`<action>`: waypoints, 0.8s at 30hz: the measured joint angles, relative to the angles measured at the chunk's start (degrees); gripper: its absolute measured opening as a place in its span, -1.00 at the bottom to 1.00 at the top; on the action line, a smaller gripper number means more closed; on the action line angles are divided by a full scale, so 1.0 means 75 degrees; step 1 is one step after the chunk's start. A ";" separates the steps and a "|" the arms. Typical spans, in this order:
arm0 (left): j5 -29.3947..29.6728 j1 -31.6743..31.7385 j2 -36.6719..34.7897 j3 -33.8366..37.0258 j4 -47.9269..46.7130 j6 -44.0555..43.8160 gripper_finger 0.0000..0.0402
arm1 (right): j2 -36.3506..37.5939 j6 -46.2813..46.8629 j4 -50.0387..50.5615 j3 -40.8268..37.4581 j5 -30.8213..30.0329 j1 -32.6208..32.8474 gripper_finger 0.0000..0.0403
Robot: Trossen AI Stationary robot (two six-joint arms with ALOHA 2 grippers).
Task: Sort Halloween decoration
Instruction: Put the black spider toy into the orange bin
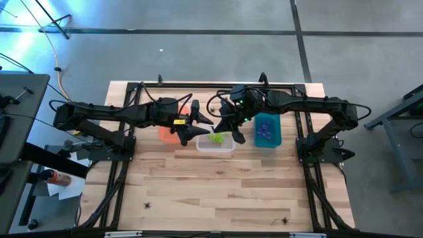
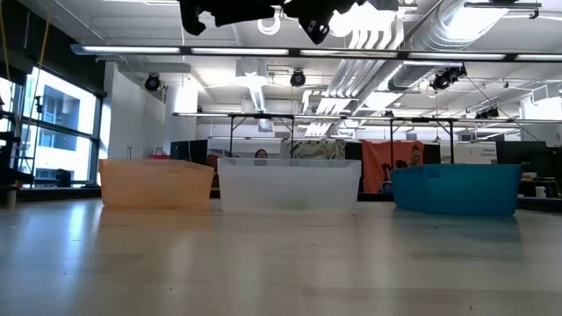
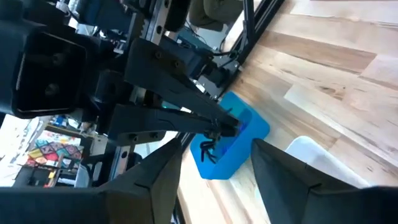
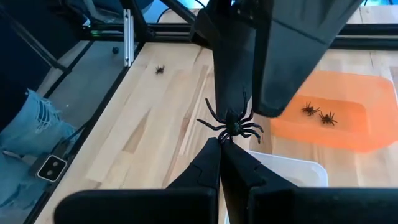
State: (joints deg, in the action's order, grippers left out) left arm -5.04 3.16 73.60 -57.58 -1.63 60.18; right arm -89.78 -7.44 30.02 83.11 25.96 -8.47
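Midair: black spider (image 4: 231,125) pinched at tips of right gripper (image 4: 221,142), fingers clamped together on it, legs splayed just beyond tips. Directly opposite, close to spider, left gripper (image 4: 249,109), fingers apart. Below fingers: clear bin (image 1: 215,143), between orange bin (image 4: 329,121) and teal bin (image 1: 268,130), on table (image 1: 225,188).

both arms raised, left gripper (image 1: 195,127) fingers parted, right gripper (image 1: 236,137) fingers pinched together, tips nearly meeting
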 joint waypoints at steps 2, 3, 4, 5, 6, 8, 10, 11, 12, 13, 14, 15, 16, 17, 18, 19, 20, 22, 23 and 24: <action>-0.0006 -0.0020 0.0000 0.0000 0.0069 0.0000 -0.18 | 0.0000 0.0002 0.0024 0.0000 0.0007 -0.0002 -1.00; -0.0006 -0.0026 0.0000 0.0000 0.0072 -0.0003 -0.22 | 0.0000 0.0005 0.0026 0.0000 0.0022 0.0000 -1.00; -0.0012 -0.0026 0.0000 0.0000 0.0070 0.0000 -0.26 | 0.0000 0.0009 0.0021 0.0000 0.0043 0.0000 -1.00; -0.0024 -0.0031 0.0000 0.0000 0.0065 0.0000 -0.30 | 0.0000 0.0014 0.0020 0.0000 0.0094 0.0000 -1.00; -0.0031 -0.0032 0.0000 0.0000 0.0064 0.0000 -0.34 | 0.0000 0.0014 0.0003 0.0000 0.0108 0.0000 -1.00; -0.0029 -0.0029 0.0000 0.0000 0.0078 0.0000 -0.41 | 0.0000 0.0022 -0.0020 0.0000 0.0122 0.0000 -1.00; -0.0029 -0.0029 0.0008 0.0000 0.0137 0.0000 -0.46 | 0.0000 0.0190 -0.0056 -0.0003 0.0143 0.0000 -1.00; -0.0029 -0.0029 0.0047 0.0000 0.0242 0.0000 -0.48 | 0.0000 0.0256 -0.0066 -0.0003 0.0149 0.0000 -1.00; -0.0029 -0.0029 0.0096 0.0000 0.0359 0.0000 -0.50 | 0.0000 0.0305 -0.0073 -0.0003 0.0172 0.0000 -1.00; -0.0029 -0.0029 0.0140 0.0002 0.0366 -0.0005 -0.51 | 0.0000 0.0327 -0.0087 -0.0003 0.0197 0.0000 -1.00; -0.0029 -0.0029 0.0190 0.0009 0.0402 -0.0002 -0.51 | 0.0000 0.0332 -0.0096 -0.0003 0.0202 0.0000 -1.00; -0.0029 -0.0030 0.0259 0.0008 0.0493 0.0026 -0.52 | 0.0003 0.0332 -0.0089 -0.0003 0.0208 0.0000 -1.00; -0.0033 -0.0048 0.0316 0.0006 0.0527 0.0064 -0.52 | 0.0004 0.0335 -0.0056 -0.0004 0.0207 0.0000 -1.00; -0.0028 -0.0078 0.0360 0.0006 0.0521 0.0096 -0.52 | 0.0006 0.0338 -0.0032 -0.0007 0.0207 0.0000 -1.00; -0.0025 -0.0108 0.0396 0.0006 0.0518 0.0152 -0.52 | 0.0005 0.0338 -0.0027 -0.0015 0.0209 0.0000 -1.00; -0.0023 -0.0132 0.0404 0.0006 0.0518 0.0214 -0.52 | 0.0003 0.0338 -0.0030 -0.0015 0.0213 0.0000 -1.00; -0.0023 -0.0157 0.0405 0.0006 0.0527 0.0261 -0.52 | 0.0006 0.0359 -0.0050 -0.0015 0.0216 0.0006 -1.00; -0.0023 -0.0187 0.0408 0.0006 0.0614 0.0252 -0.52 | 0.0009 0.0428 -0.0026 -0.0015 0.0233 0.0009 -1.00; -0.0023 -0.0187 0.0408 0.0006 0.0629 0.0218 -0.52 | 0.0012 0.0475 -0.0015 -0.0015 0.0233 0.0006 -1.00; -0.0020 -0.0185 0.0408 0.0006 0.0630 0.0178 -0.52 | 0.0012 0.0478 0.0003 -0.0015 0.0231 0.0003 -1.00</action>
State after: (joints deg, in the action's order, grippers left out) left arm -5.19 1.77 76.66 -57.54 3.10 61.52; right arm -89.69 -3.86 30.05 83.00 27.68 -8.45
